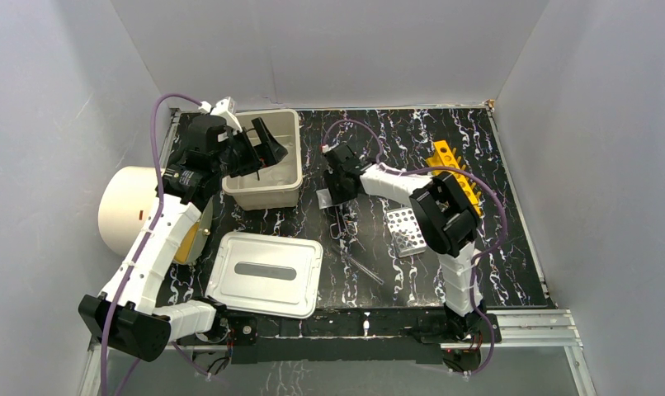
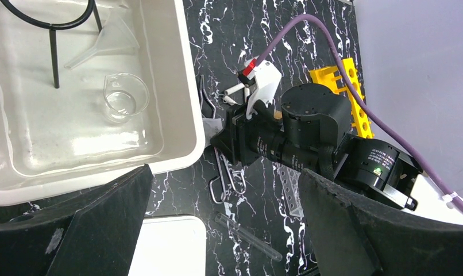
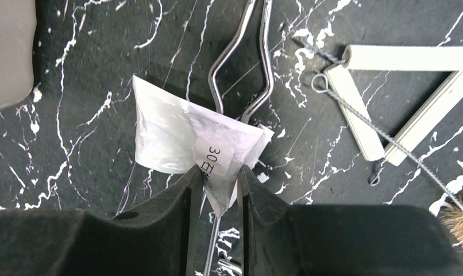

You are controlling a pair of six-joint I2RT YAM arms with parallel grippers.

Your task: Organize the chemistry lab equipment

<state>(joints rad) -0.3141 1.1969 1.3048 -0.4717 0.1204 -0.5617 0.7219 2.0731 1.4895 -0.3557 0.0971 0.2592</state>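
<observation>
Your right gripper (image 3: 220,172) has its fingers drawn in narrow around the wire metal tongs (image 3: 226,49), and the corner of a white packet (image 3: 177,132) is caught in the same gap. The tongs' two wires run straight out ahead of the fingertips, so their long axis lies along the fingers' own line rather than across it. The packet lies on top of the wires and spreads ahead and to the left of the tips. You cannot tell from here how firm the hold is, or whether the paper would come up with the metal.

The clay triangle (image 3: 407,57) lies apart, ahead and to the right of the fingers.

Your left gripper (image 2: 224,178) is spread wide and holds nothing. The white tub (image 2: 189,86) sits ahead and to the left of its fingers, with a glass beaker (image 2: 124,98) inside. The tongs belong to your right arm.
</observation>
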